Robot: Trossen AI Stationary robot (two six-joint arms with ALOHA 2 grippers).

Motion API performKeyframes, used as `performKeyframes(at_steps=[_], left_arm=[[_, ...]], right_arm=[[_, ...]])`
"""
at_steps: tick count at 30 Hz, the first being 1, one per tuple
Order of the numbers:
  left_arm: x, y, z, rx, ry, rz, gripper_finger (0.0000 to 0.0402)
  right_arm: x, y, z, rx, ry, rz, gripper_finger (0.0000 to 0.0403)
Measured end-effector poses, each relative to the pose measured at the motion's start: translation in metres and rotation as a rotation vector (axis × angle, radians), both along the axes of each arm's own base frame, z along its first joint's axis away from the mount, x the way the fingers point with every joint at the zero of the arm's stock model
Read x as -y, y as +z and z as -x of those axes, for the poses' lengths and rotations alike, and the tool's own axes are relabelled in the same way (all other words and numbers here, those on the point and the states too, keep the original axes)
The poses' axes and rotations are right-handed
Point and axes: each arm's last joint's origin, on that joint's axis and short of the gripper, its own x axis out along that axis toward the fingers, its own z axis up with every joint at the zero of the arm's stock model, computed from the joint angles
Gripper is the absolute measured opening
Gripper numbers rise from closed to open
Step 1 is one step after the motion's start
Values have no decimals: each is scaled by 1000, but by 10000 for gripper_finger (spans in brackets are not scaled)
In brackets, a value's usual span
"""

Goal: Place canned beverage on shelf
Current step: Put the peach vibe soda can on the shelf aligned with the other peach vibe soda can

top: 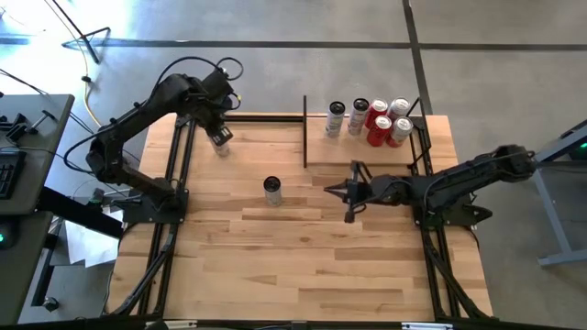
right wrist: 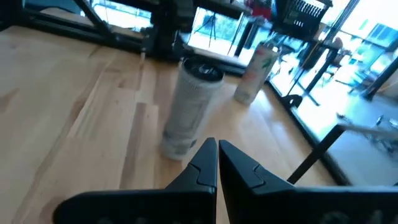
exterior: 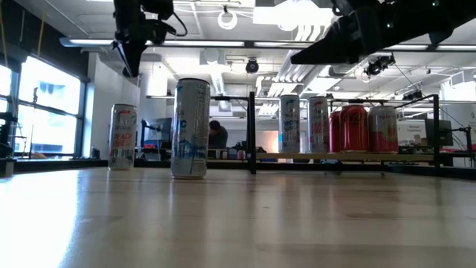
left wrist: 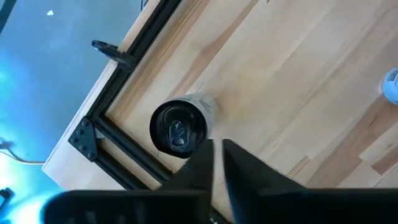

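Left gripper point(top: 220, 137) hangs above the tabletop's point(top: 303, 247) far left corner, fingers pressed together on nothing, directly over a slim can point(left wrist: 180, 126) standing upright near the black edge bar. Right gripper point(top: 348, 191), fingers also pressed together and empty, sits just off the shelf's point(top: 316, 151) near edge, pointing at a silver can point(top: 272, 190) upright mid-table. Four cans point(top: 371, 119) crowd the shelf's far right corner.

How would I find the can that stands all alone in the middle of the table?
Start at the shelf with its crowd of cans at the table's far right. Come toward the table's middle, left of the right gripper. There stands a tall silver can, upright with bare wood all round it, unlike the other loose can under the left gripper.
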Motion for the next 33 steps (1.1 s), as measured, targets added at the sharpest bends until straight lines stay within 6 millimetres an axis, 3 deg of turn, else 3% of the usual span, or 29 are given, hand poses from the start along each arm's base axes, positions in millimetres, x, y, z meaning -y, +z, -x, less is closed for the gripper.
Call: performKeyframes(at_steps=[2,10,13,18,24,27,33], left_arm=[[2,0,-1,6,18,-1,12],[2,0,-1,-2,22,3,36],[4,0,-2,-5,15,5,76],[6,-2,-2,-4,72,51,182],[-3,-18,-9,-97,112,122,293],[-9,-27,-15,-122,95,144,313],[-30,-41,-13,-184,134,167,315]], right_arm=[[4,1,-1,11,-1,2,0],[9,1,-1,12,-21,-31,0],[8,0,-1,11,12,-58,0],[7,1,-2,10,59,-69,0],[7,1,-2,14,59,-70,0],[7,1,-2,15,57,-80,0],[7,1,-2,13,57,-80,0]])
